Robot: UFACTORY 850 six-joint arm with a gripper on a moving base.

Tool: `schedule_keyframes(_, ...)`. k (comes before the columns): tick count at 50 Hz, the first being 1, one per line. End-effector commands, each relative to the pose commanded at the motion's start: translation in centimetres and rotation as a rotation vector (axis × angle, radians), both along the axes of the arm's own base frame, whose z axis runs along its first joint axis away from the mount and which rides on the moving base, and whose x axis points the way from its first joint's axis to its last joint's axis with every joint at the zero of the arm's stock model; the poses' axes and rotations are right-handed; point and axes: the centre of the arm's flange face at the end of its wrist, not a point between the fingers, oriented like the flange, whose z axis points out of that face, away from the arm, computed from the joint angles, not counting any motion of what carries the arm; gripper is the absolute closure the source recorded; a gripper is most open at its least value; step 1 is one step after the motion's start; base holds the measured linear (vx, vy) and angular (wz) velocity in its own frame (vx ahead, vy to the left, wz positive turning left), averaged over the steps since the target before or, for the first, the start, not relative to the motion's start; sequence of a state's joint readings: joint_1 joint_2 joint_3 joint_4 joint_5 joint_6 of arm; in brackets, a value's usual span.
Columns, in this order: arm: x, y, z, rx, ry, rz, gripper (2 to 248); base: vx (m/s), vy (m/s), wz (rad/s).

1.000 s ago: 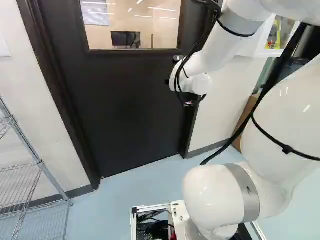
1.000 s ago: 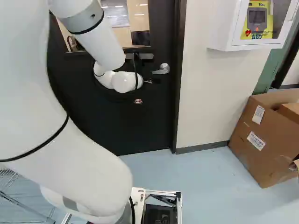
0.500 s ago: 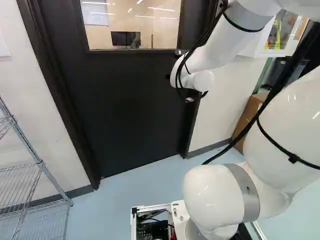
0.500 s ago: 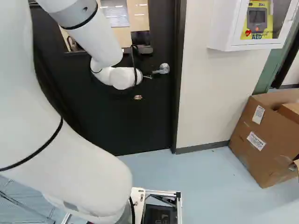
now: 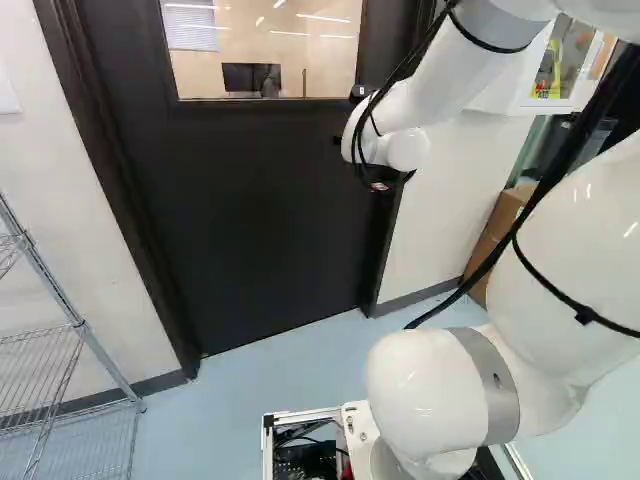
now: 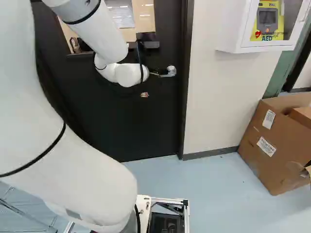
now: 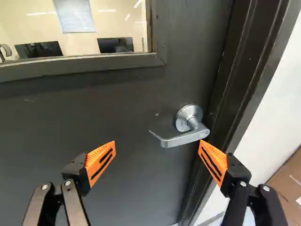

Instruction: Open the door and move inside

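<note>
One wire rack [image 5: 75,345] stands at the left of the left base view, beside a pale wall. Next comes the dark door [image 5: 250,200], shut in its frame, a monitor [image 5: 250,77] showing through its window [image 5: 305,45]. Reaching up to the door's handle side is the white arm [image 6: 107,41], its gripper [image 6: 154,74] at the silver lever handle [image 7: 186,135]. The wrist view shows its two orange-padded fingers [image 7: 100,160] spread wide, holding nothing; one tip lies right by the lever's pivot end, though whether they touch I can't tell, and the lever's free end points toward the other finger. Farther right, a white cabinet [image 6: 233,29] hangs on the wall, above and left of an open cardboard box [image 6: 272,150].
</note>
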State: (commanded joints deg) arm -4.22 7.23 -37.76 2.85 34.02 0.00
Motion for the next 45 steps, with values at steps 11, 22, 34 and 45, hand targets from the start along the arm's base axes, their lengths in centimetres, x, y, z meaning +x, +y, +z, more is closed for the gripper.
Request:
schedule_keyframes(11, 1.1, -0.3, 1.2, -0.002, -0.022, -0.005, 3, 0.0, 0.0, 0.0)
schedule_keyframes(22, 2.8, -0.5, 1.6, -0.002, -0.027, -0.006, 3, 0.0, 0.0, 0.0)
schedule_keyframes(34, 5.2, -0.6, 1.4, -0.002, -0.023, -0.004, 3, 0.0, 0.0, 0.0)
schedule_keyframes(45, 5.9, -0.6, 0.4, 0.0, -0.002, -0.003, 3, 0.0, 0.0, 0.0)
